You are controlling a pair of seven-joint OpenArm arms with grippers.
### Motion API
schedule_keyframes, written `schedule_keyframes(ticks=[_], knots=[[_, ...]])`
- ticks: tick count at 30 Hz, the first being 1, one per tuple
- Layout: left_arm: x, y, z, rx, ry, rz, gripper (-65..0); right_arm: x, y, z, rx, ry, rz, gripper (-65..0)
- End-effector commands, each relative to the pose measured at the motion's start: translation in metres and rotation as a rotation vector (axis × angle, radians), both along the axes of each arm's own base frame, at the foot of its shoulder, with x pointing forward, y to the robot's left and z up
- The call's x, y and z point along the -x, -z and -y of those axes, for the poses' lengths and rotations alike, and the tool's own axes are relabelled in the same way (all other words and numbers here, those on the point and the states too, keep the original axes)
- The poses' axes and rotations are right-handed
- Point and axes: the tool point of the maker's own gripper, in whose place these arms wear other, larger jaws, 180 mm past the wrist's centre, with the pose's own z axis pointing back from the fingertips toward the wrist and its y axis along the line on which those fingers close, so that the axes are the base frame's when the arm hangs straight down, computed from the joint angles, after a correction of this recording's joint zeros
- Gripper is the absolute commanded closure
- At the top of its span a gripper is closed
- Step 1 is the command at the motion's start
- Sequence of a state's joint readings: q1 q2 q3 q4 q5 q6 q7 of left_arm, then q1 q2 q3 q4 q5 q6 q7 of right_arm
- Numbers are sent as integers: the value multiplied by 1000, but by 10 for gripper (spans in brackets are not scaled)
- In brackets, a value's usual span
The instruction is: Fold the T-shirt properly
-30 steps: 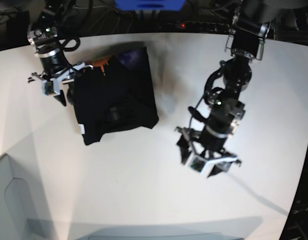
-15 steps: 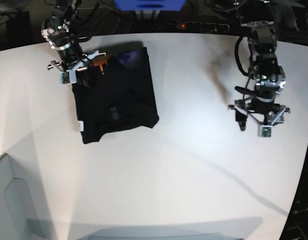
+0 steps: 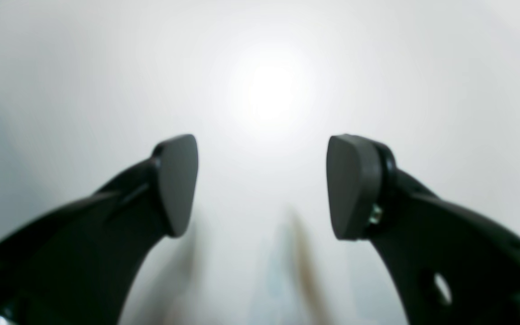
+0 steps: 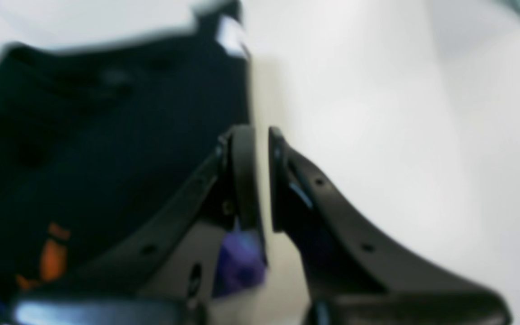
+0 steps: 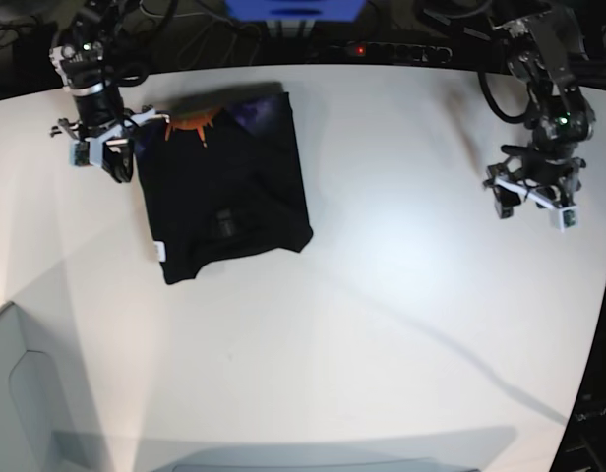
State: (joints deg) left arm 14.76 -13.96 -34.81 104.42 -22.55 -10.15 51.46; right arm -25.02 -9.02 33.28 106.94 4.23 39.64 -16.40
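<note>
The T-shirt [image 5: 224, 192] is lying as a compact black rectangle at about ten o'clock on the white table [image 5: 382, 324], with layers stacked squarely and only a sliver of orange and purple print being shown along its far edge. A small white tag [image 5: 161, 253] is being left exposed at the near-left corner. This tidy stacking suggests that the folding is being judged finished, or nearly so.

The right gripper [image 5: 108, 157] is being held just off the shirt's far-left corner, at roughly eleven o'clock on the table. In the right wrist view its pads [image 4: 243, 180] are being pressed almost together with only a thin slit between them, and no cloth is being pinched there (the black fabric [image 4: 106, 149] is seen lying beside and beneath the fingers, not between them). The jaws are therefore clenched on nothing, a pose that fits an arm clear of the garment rather than one gripping it.

The left gripper [image 5: 531, 202] is being carried well apart from the shirt, near two o'clock at the table's edge. In the left wrist view its pads [image 3: 178, 180] are being held wide apart over bare, glare-lit tabletop [image 3: 269, 90], with nothing between them. Being released and parked so far off, it is probably being kept out of the way so the folded stack is not disturbed.
</note>
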Motion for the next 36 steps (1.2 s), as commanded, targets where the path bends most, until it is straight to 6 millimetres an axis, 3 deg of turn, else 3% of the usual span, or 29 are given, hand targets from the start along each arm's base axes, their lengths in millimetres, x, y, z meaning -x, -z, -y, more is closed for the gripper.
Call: schedule_keyframes(ticks=[1, 5, 11, 19, 25, 27, 31, 36], knots=[[-2, -13, -6, -8, -5, 43, -430, -1, -2, -1, -20, 2, 25, -37], [15, -7, -16, 0, -37, 19, -416, 8, 22, -3, -61, 13, -35, -37], [33, -9, -35, -2, -100, 14, -235, 16, 29, -7, -72, 8, -61, -36], [54, -7, -44, 44, -143, 11, -212, 30, 34, -5, -73, 14, -90, -35], [74, 4, -40, 69, -139, -41, -210, 38, 8, -3, -112, 34, -25, -35], [82, 3, -37, 61, -128, -54, -177, 41, -6, 7, -117, 66, 13, -35], [114, -6, -40, 12, -145, -91, 0, 58, -17, 28, -57, 108, 1, -37], [173, -10, -51, -44, -197, -202, 0, 109, -4, 43, -19, 143, -135, -33]])
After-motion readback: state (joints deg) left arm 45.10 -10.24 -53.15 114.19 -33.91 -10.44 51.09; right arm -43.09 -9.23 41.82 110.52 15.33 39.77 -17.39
